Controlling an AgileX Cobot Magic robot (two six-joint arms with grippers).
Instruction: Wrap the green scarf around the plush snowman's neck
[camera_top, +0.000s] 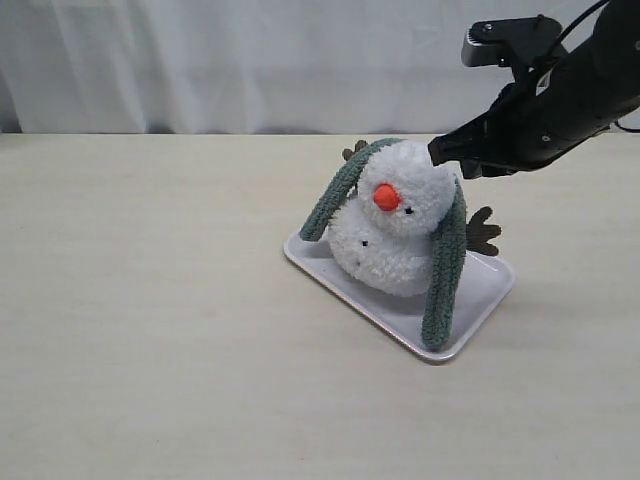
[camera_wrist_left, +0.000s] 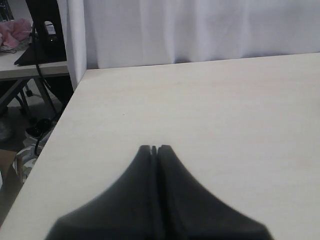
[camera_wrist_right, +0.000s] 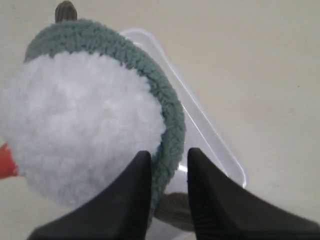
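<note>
The plush snowman stands on a white tray, orange nose facing forward. The green scarf is draped over the back of its head, one end hanging down each side, not in the neck crease. My right gripper hovers at the head's upper right. In the right wrist view it is open, its jaws straddling the scarf beside the white head, with a gap on one side. My left gripper is shut on nothing above bare table.
A brown twig arm sticks out on the snowman's left, another behind its head. The tray's rim lies well below the right gripper. In the left wrist view the table's edge drops off to floor clutter.
</note>
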